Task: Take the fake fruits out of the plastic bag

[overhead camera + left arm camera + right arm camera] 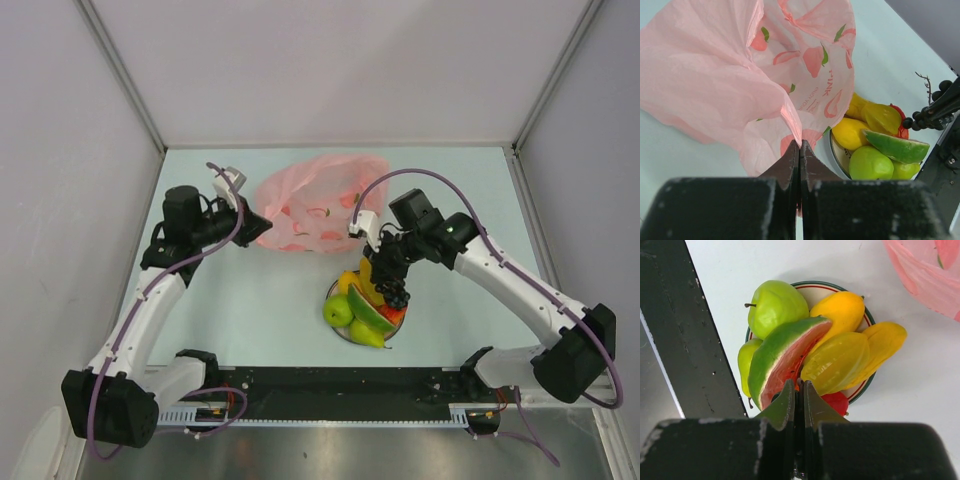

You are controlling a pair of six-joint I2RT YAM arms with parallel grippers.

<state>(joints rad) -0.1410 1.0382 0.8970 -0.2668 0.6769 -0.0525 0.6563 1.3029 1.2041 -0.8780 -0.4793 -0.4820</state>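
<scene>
Pink plastic bag [320,200] sits toward the far edge, left gripper [800,147] pinching its rim; right gripper [800,385] clamps the grape bunch [920,120] above fake fruits [805,350] heaped on the near-edge plate [815,284], so crowded the grapes may tumble off

Pink plastic bag [312,200] lies crumpled (translucent, fruit-printed); fake fruits [360,308] sit heaped just beside it.

bright, even, diffuse light; shadows soft, faint; wrist views' foreground dark, blurred; mild gloss on fake fruits [785,352].
</scene>
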